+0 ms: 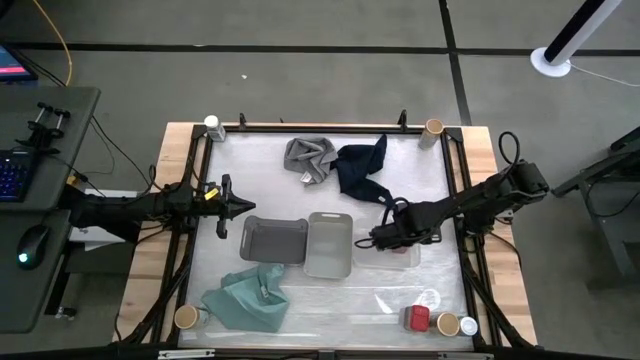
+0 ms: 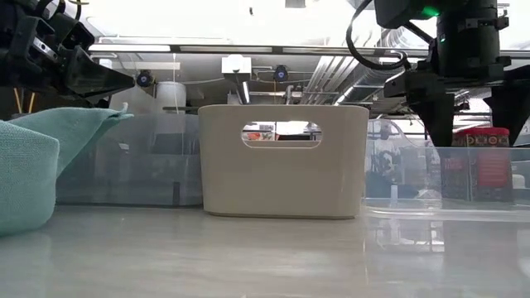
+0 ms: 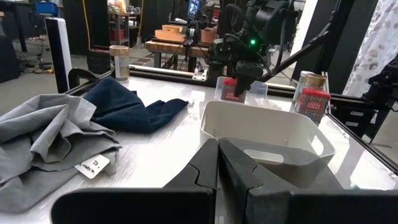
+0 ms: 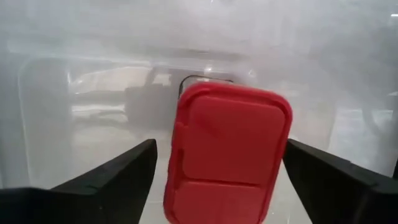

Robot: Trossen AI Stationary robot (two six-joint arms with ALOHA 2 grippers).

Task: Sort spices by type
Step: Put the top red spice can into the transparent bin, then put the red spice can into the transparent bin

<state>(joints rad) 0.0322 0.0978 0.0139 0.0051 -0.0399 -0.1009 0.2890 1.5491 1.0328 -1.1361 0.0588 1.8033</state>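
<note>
A red boxy spice jar (image 4: 229, 155) stands upright in the clear tray (image 1: 408, 262) right of the table's middle; it also shows in the left wrist view (image 3: 230, 91). My right gripper (image 4: 221, 146) hangs just above it, open, one finger on either side of the red lid, touching nothing. My left gripper (image 1: 226, 207) is shut and empty above the table's left side, left of the dark grey tray (image 1: 272, 240). A second red jar (image 1: 417, 318), a tan-topped jar (image 1: 446, 324) and a white-capped jar (image 1: 468, 326) stand at the near right corner.
A light grey tray (image 1: 328, 243) stands between the dark grey and clear trays. A teal cloth (image 1: 245, 298) lies near left; grey (image 1: 310, 158) and navy (image 1: 362, 170) cloths lie at the far middle. Single jars stand at the far left (image 1: 212, 124), far right (image 1: 433, 128) and near left (image 1: 186, 317) corners.
</note>
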